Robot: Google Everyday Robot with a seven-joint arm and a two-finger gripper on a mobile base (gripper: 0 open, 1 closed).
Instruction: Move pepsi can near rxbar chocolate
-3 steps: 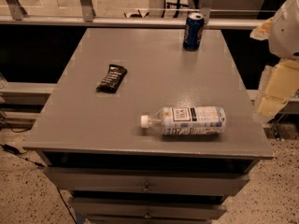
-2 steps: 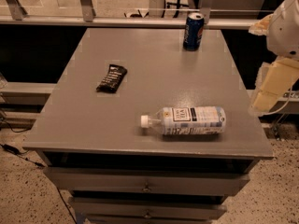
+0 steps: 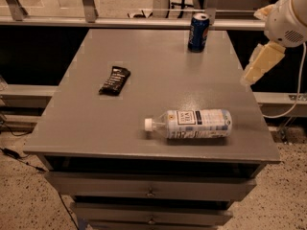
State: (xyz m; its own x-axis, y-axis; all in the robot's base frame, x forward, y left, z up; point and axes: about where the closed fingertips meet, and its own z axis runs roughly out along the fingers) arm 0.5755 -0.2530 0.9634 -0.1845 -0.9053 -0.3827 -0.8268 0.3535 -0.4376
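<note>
The pepsi can (image 3: 198, 32) stands upright at the far right of the grey table top (image 3: 158, 90), near the back edge. The rxbar chocolate (image 3: 115, 80) lies flat in its black wrapper on the left part of the table. My gripper (image 3: 259, 63) hangs in the air just off the table's right edge, to the right of the can, a little nearer to me, and well apart from it. It holds nothing that I can see.
A clear plastic water bottle (image 3: 190, 124) with a white cap lies on its side near the front right of the table. A metal rail (image 3: 120, 22) runs behind the table. Drawers (image 3: 151, 190) sit under the top.
My gripper has moved to the left, closer to the table's right edge. The can, bar and bottle have not moved.
</note>
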